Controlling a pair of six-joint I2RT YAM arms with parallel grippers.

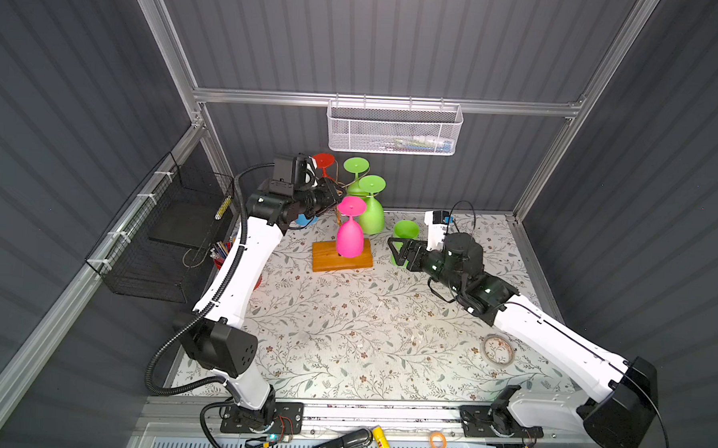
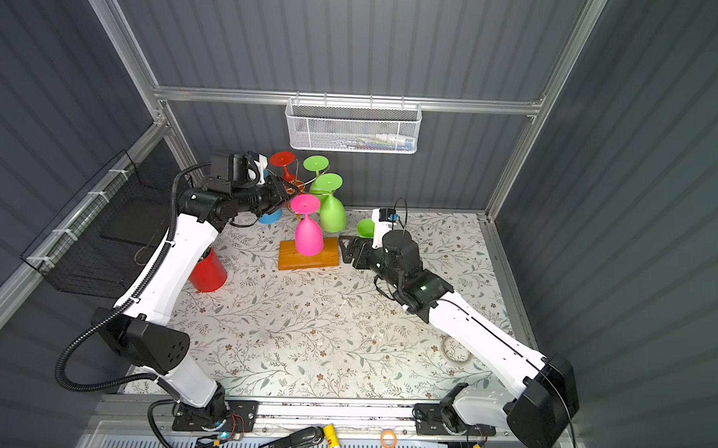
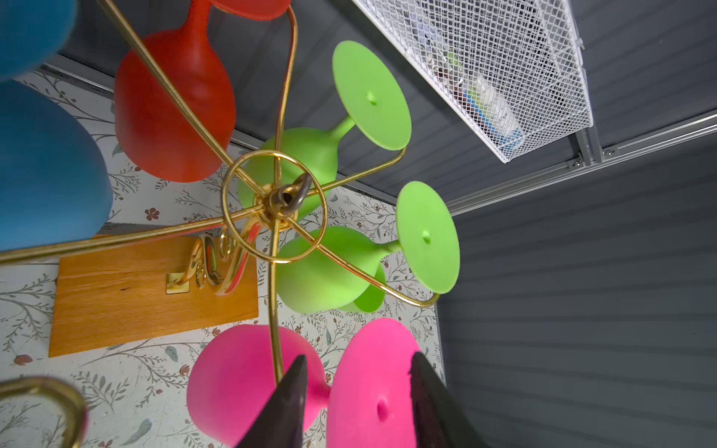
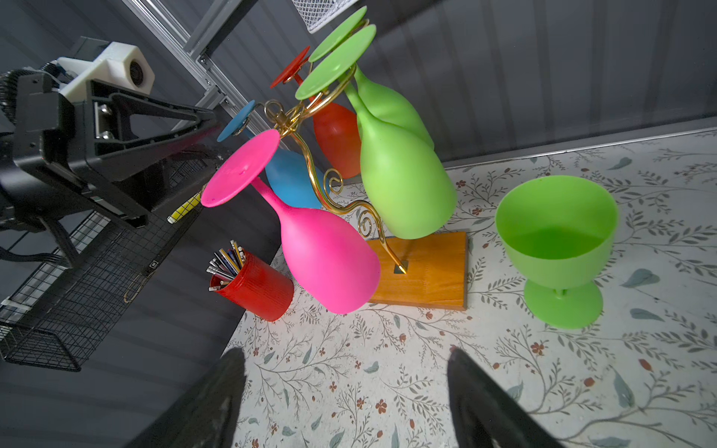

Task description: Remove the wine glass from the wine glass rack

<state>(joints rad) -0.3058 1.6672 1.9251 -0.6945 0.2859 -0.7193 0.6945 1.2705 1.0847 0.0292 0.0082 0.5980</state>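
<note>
Right fingers (image 4: 217, 399) are held spread wide above the surface (image 4: 388, 368), with nothing between them. Just beyond them a green goblet (image 4: 555, 240) is set upright. Farther off, the pink wine glass (image 4: 329, 256) is hung upside down on the wine glass rack (image 4: 426, 271). Left fingers (image 3: 287, 403) are parted astride its foot; contact cannot be told.

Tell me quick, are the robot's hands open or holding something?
Left gripper: fingers either side of the pink glass foot; cannot tell if it grips.
Right gripper: open, holding nothing.
</note>
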